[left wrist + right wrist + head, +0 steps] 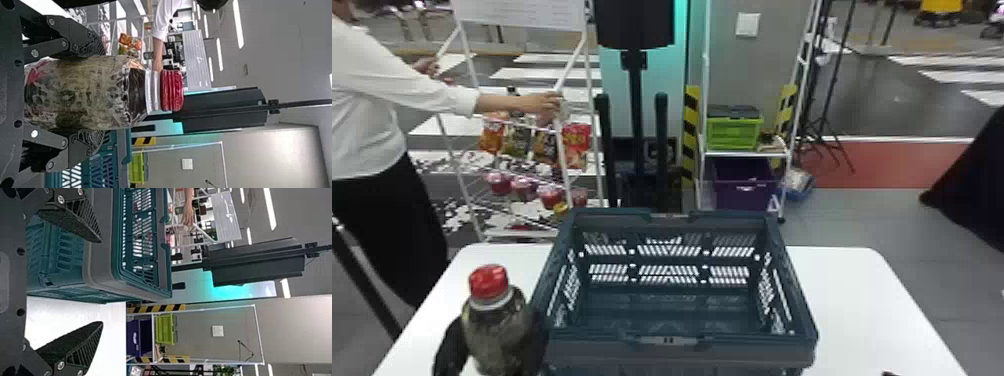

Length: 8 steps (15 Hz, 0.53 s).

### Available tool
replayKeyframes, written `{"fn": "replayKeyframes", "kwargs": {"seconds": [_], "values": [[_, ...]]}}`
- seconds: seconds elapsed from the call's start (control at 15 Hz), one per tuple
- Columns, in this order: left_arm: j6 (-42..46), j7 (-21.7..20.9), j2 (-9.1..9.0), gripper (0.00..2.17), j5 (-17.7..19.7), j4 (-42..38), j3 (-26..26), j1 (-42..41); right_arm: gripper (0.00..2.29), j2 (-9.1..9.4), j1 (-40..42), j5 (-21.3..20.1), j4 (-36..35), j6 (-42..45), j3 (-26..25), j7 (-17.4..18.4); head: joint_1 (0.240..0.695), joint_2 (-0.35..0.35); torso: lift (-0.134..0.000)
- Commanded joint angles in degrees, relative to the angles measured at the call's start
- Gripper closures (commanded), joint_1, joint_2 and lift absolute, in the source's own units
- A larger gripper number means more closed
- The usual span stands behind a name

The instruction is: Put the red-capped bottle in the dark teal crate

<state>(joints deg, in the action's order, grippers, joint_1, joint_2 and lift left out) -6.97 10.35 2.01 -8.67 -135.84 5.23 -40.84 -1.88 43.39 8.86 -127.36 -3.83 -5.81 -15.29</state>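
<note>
Holding the bottle is done; carrying it over the crate wall is, I judge, the step in hand. Red-capped, clear, round-shouldered bottle with dark olive contents (499,325): at the crate's left side, close to the wall, roughly upright. Whether it touches the wall, cannot tell.

Left gripper (98,92): black fingers closed in on the bottle's body from two opposite sides, parted only by its girth. Shoulder and ridged red cap (172,90) stand free past the fingertips. Grip looks square enough to carry.

Dark teal plastic crate with slotted walls (757,352): upright, open-topped, on the white table (867,300). Cap sits above the crate's rim, but much of the body seems alongside the wall. Bottle not yet inside.

Next move, my reading: raise the bottle until its base clears the rim, shift it to the robot's right over the opening, lower it to the crate floor, then spread the fingers. Too little height and the base or the lower finger parts could catch the rim and nudge the crate. Smooth, rounded sides may slip if knocked.

Right gripper (101,282): by the crate's right side, fingers wide apart, holding nothing. No part for it in this step, I think.
</note>
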Motion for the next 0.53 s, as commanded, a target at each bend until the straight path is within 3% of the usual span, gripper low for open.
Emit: {"fn": "replayKeyframes", "kwargs": {"seconds": [0.0, 0.27, 0.47], "values": [[-11.98, -0.24, 2.21, 2.15, 0.49, -3.47, -0.40, 5.69, 0.15, 0.03, 0.21, 0.01, 0.00, 0.00, -0.35, 0.00, 0.499, 0.000, 0.000], [-27.09, -6.48, 3.44, 2.15, 2.08, -5.05, -3.47, 16.41, 0.15, 0.21, 0.74, 0.01, -0.09, -0.18, -1.31, -0.09, 0.499, 0.000, 0.000], [-27.80, -11.84, 3.44, 2.15, 4.19, -1.10, -4.79, 24.32, 0.15, 0.47, 1.44, 0.01, -0.26, -0.18, -2.54, -0.79, 0.499, 0.000, 0.000]]}}
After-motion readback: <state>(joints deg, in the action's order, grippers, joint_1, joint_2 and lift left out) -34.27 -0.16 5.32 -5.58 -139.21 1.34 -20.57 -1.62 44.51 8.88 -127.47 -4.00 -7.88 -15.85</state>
